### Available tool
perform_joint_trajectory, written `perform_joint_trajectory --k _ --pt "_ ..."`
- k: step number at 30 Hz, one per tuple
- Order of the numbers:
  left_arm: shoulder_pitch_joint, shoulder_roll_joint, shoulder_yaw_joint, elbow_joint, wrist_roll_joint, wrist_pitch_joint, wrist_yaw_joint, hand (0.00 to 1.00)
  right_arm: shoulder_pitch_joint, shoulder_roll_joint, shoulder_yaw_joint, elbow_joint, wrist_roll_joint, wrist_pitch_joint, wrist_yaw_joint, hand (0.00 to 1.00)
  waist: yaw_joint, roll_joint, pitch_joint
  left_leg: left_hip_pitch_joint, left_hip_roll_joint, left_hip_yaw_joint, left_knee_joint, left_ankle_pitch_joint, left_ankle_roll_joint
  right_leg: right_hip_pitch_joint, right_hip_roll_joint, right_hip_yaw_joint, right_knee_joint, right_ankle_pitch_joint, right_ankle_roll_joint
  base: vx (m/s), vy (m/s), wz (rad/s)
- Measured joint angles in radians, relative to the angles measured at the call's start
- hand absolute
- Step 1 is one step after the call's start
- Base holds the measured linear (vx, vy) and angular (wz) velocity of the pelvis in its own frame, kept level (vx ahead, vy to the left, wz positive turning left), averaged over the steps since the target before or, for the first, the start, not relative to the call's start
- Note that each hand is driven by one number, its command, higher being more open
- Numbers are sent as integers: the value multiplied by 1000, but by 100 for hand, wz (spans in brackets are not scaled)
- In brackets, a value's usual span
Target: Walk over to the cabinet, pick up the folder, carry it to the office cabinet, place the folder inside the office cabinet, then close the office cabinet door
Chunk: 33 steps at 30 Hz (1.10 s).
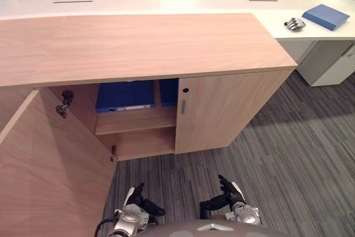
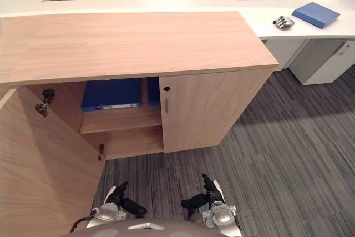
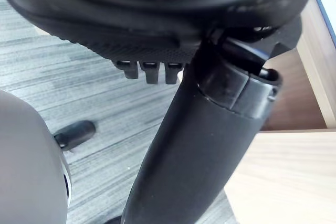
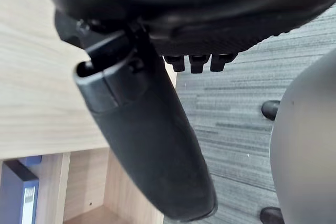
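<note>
- Left eye view: the blue folder (image 1: 125, 96) is seen resting on the shelf (image 1: 136, 121) inside the office cabinet (image 1: 144, 43), whose door (image 1: 50, 170) stands wide open.
- Right eye view: the left robot hand (image 2: 117, 195) and right robot hand (image 2: 209, 195) are held low, apart from the door.
- Left wrist view: the fingers are relaxed and nothing is held.
- Right wrist view: this hand is likewise slack and empty. Placing is judged done, so a reach to the door's edge and a push shut are called for.

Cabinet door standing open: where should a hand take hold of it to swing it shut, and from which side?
Likely the door by its thin top edge, far from the hinges, the left hand coming over from above. The door stands out on the robot's left with its inner face showing, so fingers hooked over that edge could draw it round.
</note>
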Motion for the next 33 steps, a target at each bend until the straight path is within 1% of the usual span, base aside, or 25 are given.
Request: perform_joint_trajectory --k 2,3,4,8,10,14,16,18,20,21,22,24,25,27,28,29,33 --pt "1 -1 -2 0 0 0 -3 100 -6 0 -4 23 0 0 -1 100 0 7 -8 7 0 2 -4 -1 0 9 0 2 -1 0 0 -53 -2 -4" --pt "1 -1 -2 1 0 0 -4 100 -10 -1 -4 34 0 0 0 100 0 5 -13 7 0 4 -5 -1 0 9 0 4 -2 0 1 -60 -2 -5" --pt "4 0 -1 3 -1 0 -5 100 -19 -1 -5 51 0 3 0 100 1 7 -17 8 -1 6 -5 -3 0 9 -1 8 -3 -2 4 -51 0 -5" --pt "3 0 2 8 -3 0 -7 100 -37 2 -16 85 2 7 -1 100 1 7 -18 8 -6 8 -6 -7 -5 10 -4 14 -10 1 7 -27 2 -4" --pt "4 0 6 9 -5 0 -7 100 -40 10 -44 94 2 9 -1 100 1 7 -18 7 -8 7 -6 -10 -4 12 -5 13 -16 2 8 0 0 0" --pt "10 0 21 9 -36 0 -1 100 -64 10 -47 130 4 15 -15 100 3 7 -18 0 -11 1 -5 -14 2 11 -9 7 -24 4 13 12 -1 4" --pt "10 -4 44 9 -49 -1 8 100 -69 10 -50 130 5 16 -20 100 2 6 -18 -13 -16 -18 -5 -14 5 6 -16 -12 -15 -5 14 25 -3 30" --pt "9 -5 56 5 -93 -2 27 100 -74 14 -83 134 5 16 -23 100 4 7 -14 -42 -23 -71 0 -9 13 -20 -28 -46 46 -47 20 47 -1 63" --pt "13 -6 80 3 -115 -3 40 100 -78 14 -83 138 6 18 -26 100 8 6 -11 -59 -25 -105 0 -7 17 -39 -32 -43 91 -77 14 53 7 64" --pt "16 -7 94 3 -132 -3 53 100 -79 16 -83 139 6 18 -29 100 13 1 -8 -69 -26 -136 0 -5 18 -43 -34 -35 110 -97 11 77 1 89" --pt "22 -2 116 -1 -161 -5 61 100 -79 19 -83 145 7 18 -37 100 25 -5 -10 -82 -26 -166 0 -4 16 -41 -35 -39 114 -121 9 78 -11 78" --pt "22 -9 136 -3 -190 -7 70 100 -84 19 -83 154 7 18 -39 100 34 -3 -7 -88 -24 -193 0 -2 13 -33 -33 -53 116 -134 4 69 -38 58" --pt "25 -14 158 -3 -209 -9 75 100 -88 18 -82 154 9 18 -39 100 34 6 -2 -87 -22 -221 0 -1 13 -17 -32 -69 116 -143 -3 68 -49 54" --pt "27 -23 172 -3 -233 -10 76 100 -91 19 -82 154 9 18 -39 100 35 12 2 -83 -20 -240 0 -1 12 -2 -29 -76 116 -150 -12 59 -36 48" --pt "32 -24 178 -5 -257 -13 80 100 -90 19 -81 154 8 18 -39 100 35 16 3 -81 -17 -270 0 0 11 15 -27 -87 116 -156 -18 42 -22 44" --pt "33 -25 182 -5 -263 -15 80 100 -90 19 -81 153 8 18 -39 100 35 17 3 -81 -17 -274 0 1 10 18 -26 -89 116 -157 -20 34 -23 53" --pt "47 -30 232 -25 -310 -24 89 100 -85 20 -82 143 17 17 -50 100 35 12 7 -95 -19 -358 1 16 1 44 -28 -147 115 -170 -29 -10 -18 54"
